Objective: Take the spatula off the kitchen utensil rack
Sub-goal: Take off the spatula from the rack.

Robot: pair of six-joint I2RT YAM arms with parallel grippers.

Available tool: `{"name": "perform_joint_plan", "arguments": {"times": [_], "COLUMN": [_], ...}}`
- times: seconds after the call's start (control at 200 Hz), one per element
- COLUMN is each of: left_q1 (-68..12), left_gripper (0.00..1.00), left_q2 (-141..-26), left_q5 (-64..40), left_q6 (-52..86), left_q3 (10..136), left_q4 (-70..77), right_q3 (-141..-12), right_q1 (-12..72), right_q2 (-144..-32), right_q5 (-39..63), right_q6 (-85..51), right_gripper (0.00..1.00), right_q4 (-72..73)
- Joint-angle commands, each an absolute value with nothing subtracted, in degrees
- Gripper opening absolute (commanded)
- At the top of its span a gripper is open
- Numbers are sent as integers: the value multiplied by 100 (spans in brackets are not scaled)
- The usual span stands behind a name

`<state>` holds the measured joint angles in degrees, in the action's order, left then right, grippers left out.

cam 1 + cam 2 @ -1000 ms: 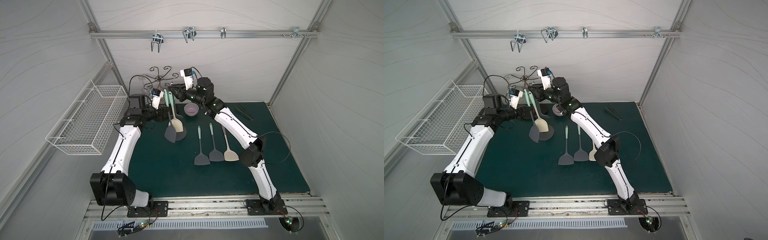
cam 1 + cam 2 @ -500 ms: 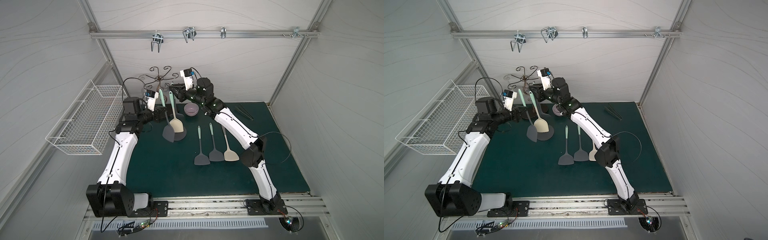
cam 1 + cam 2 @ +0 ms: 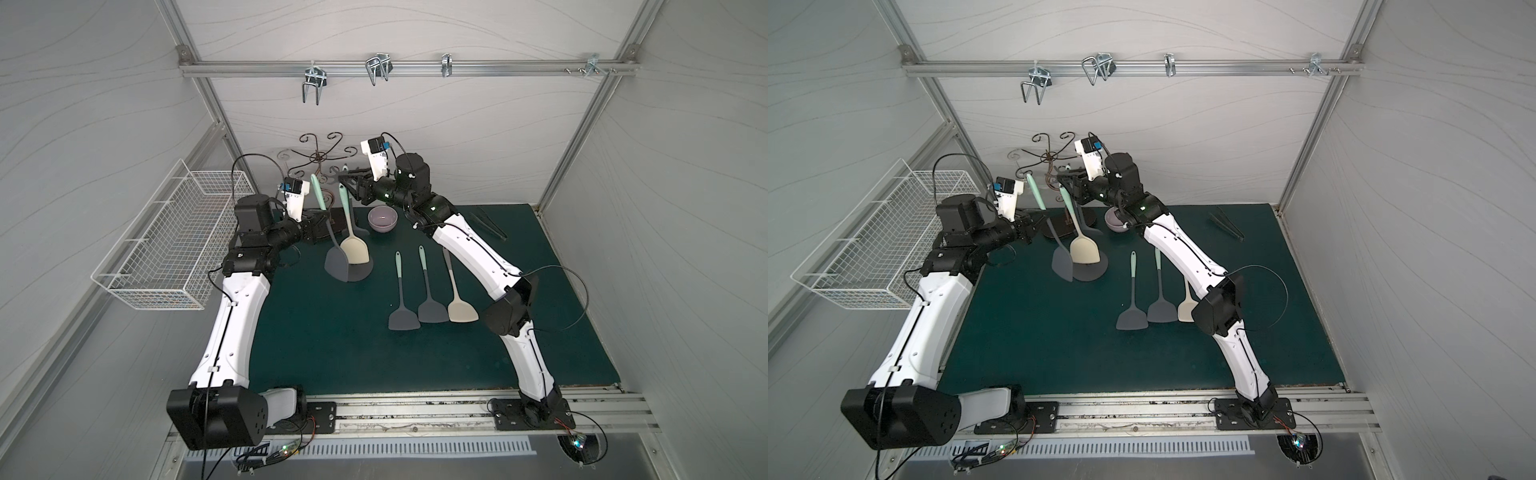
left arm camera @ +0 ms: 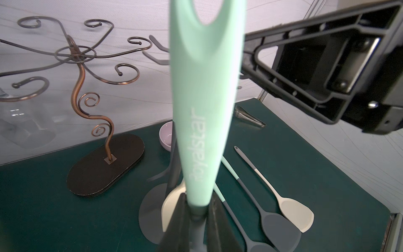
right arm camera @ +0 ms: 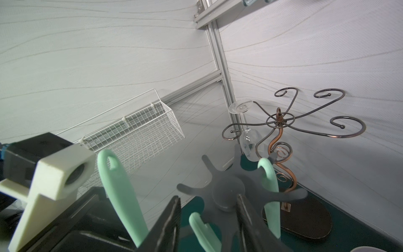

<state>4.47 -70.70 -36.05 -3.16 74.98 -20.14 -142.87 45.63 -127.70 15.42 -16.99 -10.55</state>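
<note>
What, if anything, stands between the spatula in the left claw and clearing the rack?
Nothing visible does. The loop of the spatula is apart from the prongs of the kitchen utensil rack, the left gripper shut on its handle. The cream spatula hangs beside it, toward the rack.

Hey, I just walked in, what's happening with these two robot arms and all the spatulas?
The left hand is shut on a grey-headed spatula by its mint handle, and the handle's loop is clear of the kitchen utensil rack. The right hand is open, its jaws on either side of the rack's star top. A cream spatula hangs from a prong. Three other spatulas lie on the green mat.
</note>
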Motion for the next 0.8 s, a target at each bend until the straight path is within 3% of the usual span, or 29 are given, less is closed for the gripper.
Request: {"name": "perform_joint_plan", "arguments": {"times": [0.0,0.3,0.555,0.795], "left_q1": [475,472,290,-1523], "left_gripper": [0,0,0,0], "left_q2": [-6860,-6656,-5813,-5633], "left_q5": [-3419,-3149,-2812,-607], "left_q6": [-255,18,668,1056], "left_q3": [7676,8007,7524,7550], "left_q4": [-1971,-2664,-3012,-3760], "right_q3": [-14343,-13865,-10179,-7144], "right_q1": [4535,4548,4496,4665], "right_q2": [-12372,-11655,-9358,-7661], "right_q5": [1790,1948,1254,1167], "right_q6": [-1840,-1714,-1172,-1413], "right_gripper": [45,47,48,48], "right_q4": [-1247,-1825,-1590,-905]}}
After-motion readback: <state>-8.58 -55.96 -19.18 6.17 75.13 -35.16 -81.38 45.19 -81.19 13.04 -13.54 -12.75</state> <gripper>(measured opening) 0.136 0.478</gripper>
